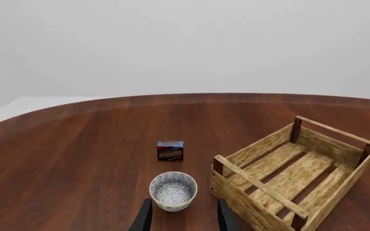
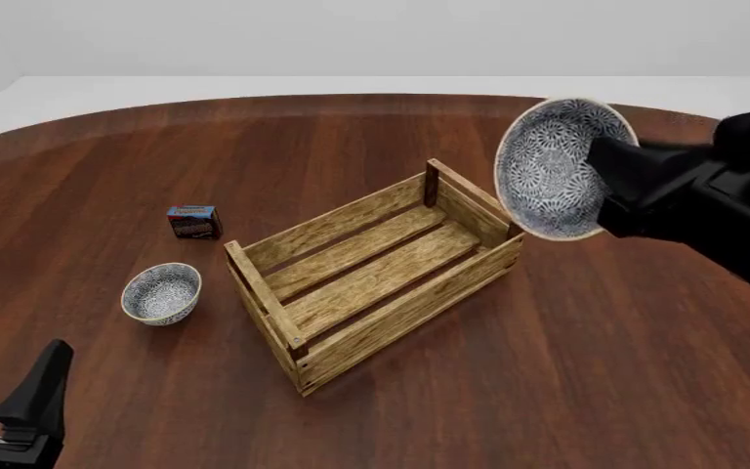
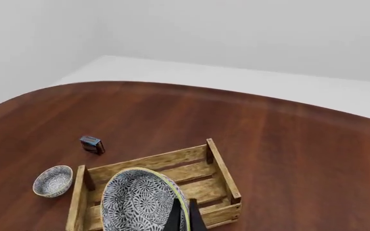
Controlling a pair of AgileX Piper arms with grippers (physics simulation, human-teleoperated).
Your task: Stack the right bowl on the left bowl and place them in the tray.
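My right gripper (image 2: 600, 161) is shut on the rim of the right bowl (image 2: 557, 167), a blue-and-white patterned bowl held tilted in the air above the tray's right end. The same bowl (image 3: 140, 203) fills the bottom of the right wrist view, over the tray (image 3: 220, 173). The left bowl (image 2: 161, 292) rests upright on the table left of the tray (image 2: 382, 283), a light-brown slatted wooden crate with nothing in it. My left gripper (image 2: 8, 376) is open near the front left edge, and the left bowl (image 1: 173, 190) lies just ahead of its fingers (image 1: 144, 217).
A small dark red-and-blue box (image 2: 194, 221) stands on the table behind the left bowl. The brown table's rounded far edge (image 2: 349, 97) meets a white floor. The tray sits at an angle across the middle.
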